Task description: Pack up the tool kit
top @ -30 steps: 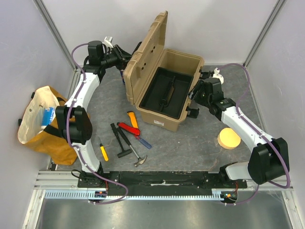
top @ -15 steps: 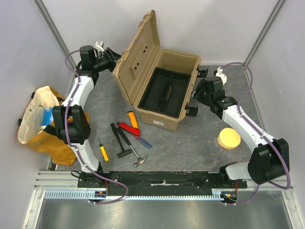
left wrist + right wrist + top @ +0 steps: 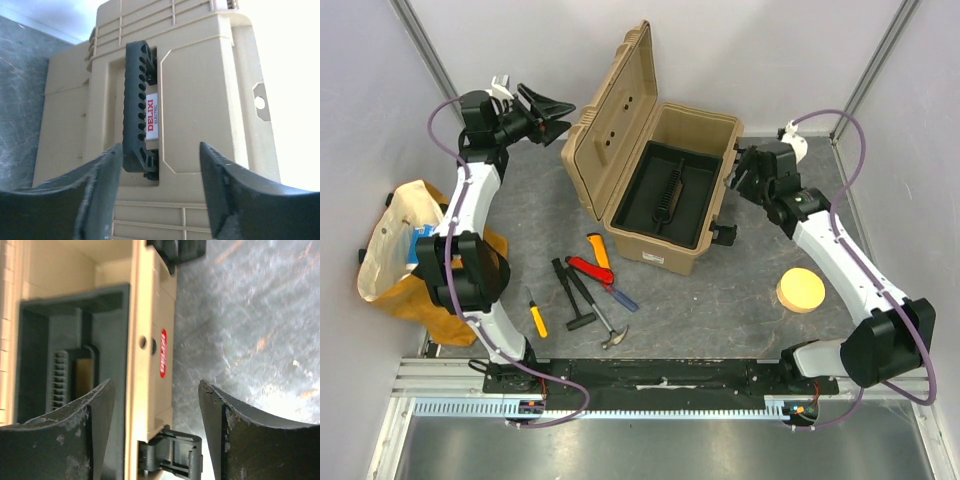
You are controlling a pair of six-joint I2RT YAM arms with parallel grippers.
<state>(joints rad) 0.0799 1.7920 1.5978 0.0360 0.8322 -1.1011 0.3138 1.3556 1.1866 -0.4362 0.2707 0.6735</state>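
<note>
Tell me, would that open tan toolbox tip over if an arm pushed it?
Probably not easily: the toolbox sits flat on a broad base. Its raised lid leans outward, so a shove there might rock it. The moulded shell looks stiff, and holding only a black tray it is likely light enough to slide.

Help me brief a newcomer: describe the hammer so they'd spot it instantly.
Find the open tan toolbox. In front of it, toward the arm bases, lies a cluster of hand tools. The hammer alone has a silvery head, at the cluster's near-right corner.
</note>
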